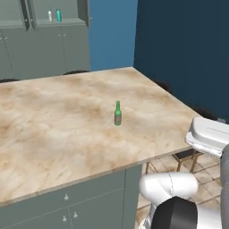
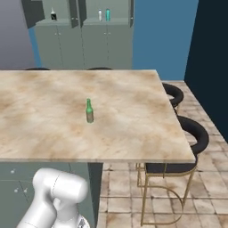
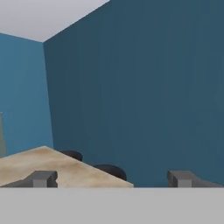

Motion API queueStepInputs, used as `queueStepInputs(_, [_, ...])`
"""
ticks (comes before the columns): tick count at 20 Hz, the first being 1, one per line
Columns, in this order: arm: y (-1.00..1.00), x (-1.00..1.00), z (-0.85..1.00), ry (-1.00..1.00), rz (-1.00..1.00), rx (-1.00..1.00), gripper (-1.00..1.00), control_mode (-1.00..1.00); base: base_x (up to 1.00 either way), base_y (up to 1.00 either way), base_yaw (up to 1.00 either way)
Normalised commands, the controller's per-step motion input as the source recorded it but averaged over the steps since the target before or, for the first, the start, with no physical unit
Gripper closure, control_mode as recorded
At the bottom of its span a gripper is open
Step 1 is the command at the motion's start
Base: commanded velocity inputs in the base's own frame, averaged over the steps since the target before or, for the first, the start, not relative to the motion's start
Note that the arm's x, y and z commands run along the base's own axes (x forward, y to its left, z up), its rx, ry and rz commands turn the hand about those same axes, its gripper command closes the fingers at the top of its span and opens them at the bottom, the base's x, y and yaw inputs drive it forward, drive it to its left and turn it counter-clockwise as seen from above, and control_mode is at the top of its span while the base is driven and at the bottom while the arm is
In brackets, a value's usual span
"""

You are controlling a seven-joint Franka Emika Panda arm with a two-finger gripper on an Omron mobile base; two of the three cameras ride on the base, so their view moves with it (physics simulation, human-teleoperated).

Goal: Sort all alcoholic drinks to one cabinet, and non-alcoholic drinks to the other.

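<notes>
Here, a beige marbled worktop (image 1: 53,129) on grey-green base cabinets fills most of both base views. One slim green glass bottle (image 1: 118,113) stands upright on it, alone, roughly mid-surface and a little toward the right end, well apart from every edge.

Far behind the worktop, against the back wall, stands a tall grey-green cabinet unit (image 2: 84,44) with open upper compartments. In the right base view, a small bottle with a black label (image 2: 53,15) stands in the left compartment. A white bottle (image 2: 99,15) and a teal bottle (image 2: 107,14) stand close side by side in the compartment to its right. They are too small to tell caps or markings. In the left base view the same white and teal pair show at the far upper left.

Two black round stools (image 2: 194,133) with thin gold legs stand along the right end of the worktop, over a tan tiled floor (image 2: 120,196). Dark blue wall lies beyond them, with lighter blue wall to the left of it.

The robot's white arm rises at the near bottom edge in both base views. In the hand view, the hand (image 3: 113,179) points toward the dark blue wall, and its two grey fingertips (image 3: 43,178) stand wide apart with nothing between them. It is open and empty. A corner of the worktop and the two stool tops show at the lower left of that view.
</notes>
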Motion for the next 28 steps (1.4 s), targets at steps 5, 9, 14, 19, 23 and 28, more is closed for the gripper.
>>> queueStepInputs(5, [0.00, 0.00, 0.00, 0.00, 0.00, 0.00, -1.00, 1.00, 0.47, 0.34, -0.11])
queueStepInputs(9, [0.00, 0.00, 0.00, 0.00, 0.00, 0.00, -1.00, 1.00, 0.47, 0.36, -0.10])
queueStepInputs(14, [0.08, 0.02, -0.01, 0.00, -0.02, -0.02, -1.00, -1.00, 0.12, 0.10, -0.04])
queueStepInputs(19, [0.17, 0.18, -0.35, 0.07, -0.01, -0.03, -1.00, -1.00, 0.00, 0.00, 0.00])
queueStepInputs(23, [0.09, 0.38, -0.35, 0.06, 0.00, 0.00, -1.00, -1.00, 0.00, 0.00, 0.00])
queueStepInputs(28, [0.09, 0.53, -0.23, 0.01, 0.00, 0.00, -1.00, -1.00, 0.00, 0.00, 0.00])
